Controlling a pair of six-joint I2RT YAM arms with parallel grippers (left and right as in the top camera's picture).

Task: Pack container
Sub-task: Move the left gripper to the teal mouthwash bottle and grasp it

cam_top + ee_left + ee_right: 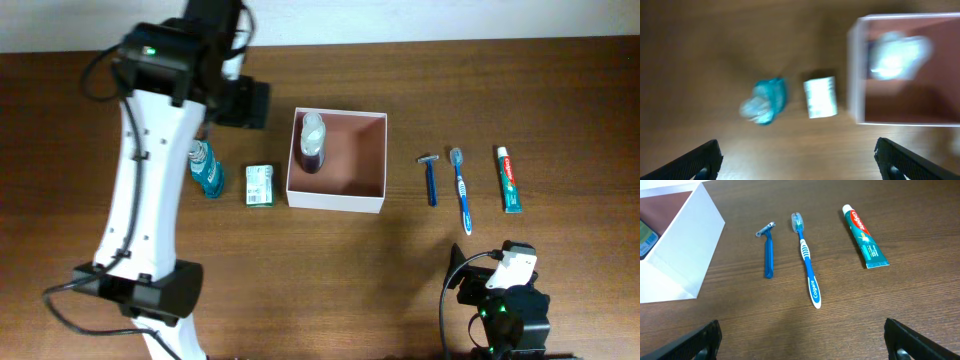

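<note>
The left end effector [796, 152] hangs spread wide and empty over the table [715, 50], with the teal bottle [765, 100] and the small green-white packet [820, 97] just ahead of its fingers. The right end effector [801, 330] is likewise open with nothing in it, facing the razor [768, 255], toothbrush [807, 262] and toothpaste [865, 237]. The container [336, 200] sits mid-table, off to the right of the left end effector and to the left of the right one, with one clear bottle [313, 143] inside against its left wall.

From where I stand, the trouble looks likeliest on the left side. The packet lies just beside the container's outer wall, so a finger coming down for it could catch the rim and shove the light box askew. The teal bottle looks rounded and might roll or slip from a pinch taken off its middle. The left wrist view is blurred, so I can't tell whether that bottle stands or lies
</note>
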